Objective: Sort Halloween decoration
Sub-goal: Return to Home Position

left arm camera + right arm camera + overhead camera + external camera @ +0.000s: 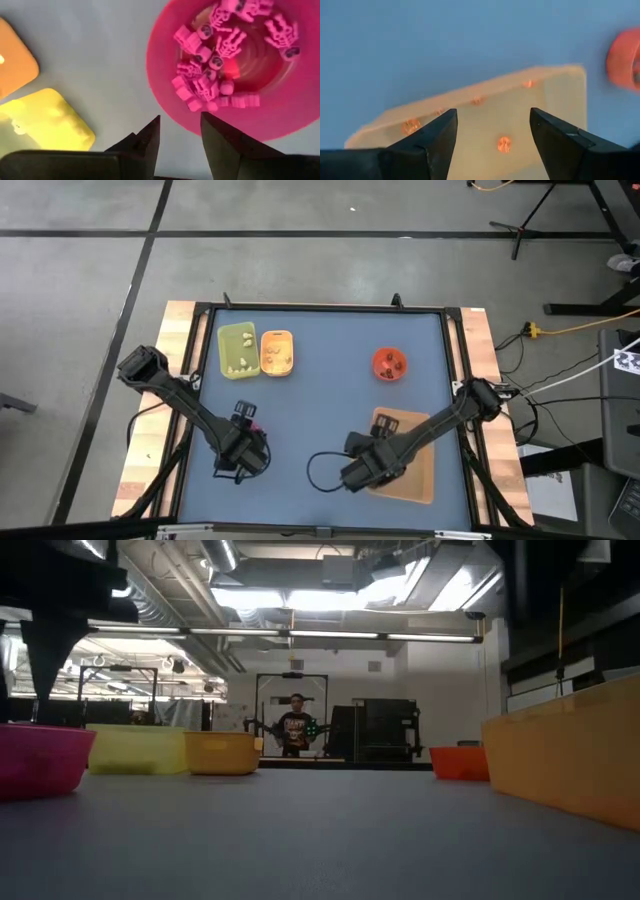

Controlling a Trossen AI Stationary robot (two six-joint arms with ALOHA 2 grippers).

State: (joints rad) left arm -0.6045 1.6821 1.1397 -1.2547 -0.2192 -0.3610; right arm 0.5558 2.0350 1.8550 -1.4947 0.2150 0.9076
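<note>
Several magenta-pink skeleton trinkets (215,60) lie in a pink bowl (165,75). My left gripper (180,125) hangs open just above the bowl's rim, pointing down, with nothing between its fingers; the high view shows it (246,438) at the near left. My right gripper (492,122) is open and empty over the tan tray (555,100), which holds a few orange-brown trinkets (504,144); the high view puts it (358,465) at that tray's left edge. Pale trinkets lie in the green tray (237,348) and the orange tray (277,352). Dark ones lie in the red bowl (390,364).
The green and orange trays stand side by side at the far left and the red bowl at the far right. A dark cable (320,470) loops above the mat near my right gripper. The mat's middle (320,400) is bare. A person (296,730) stands far behind the table.
</note>
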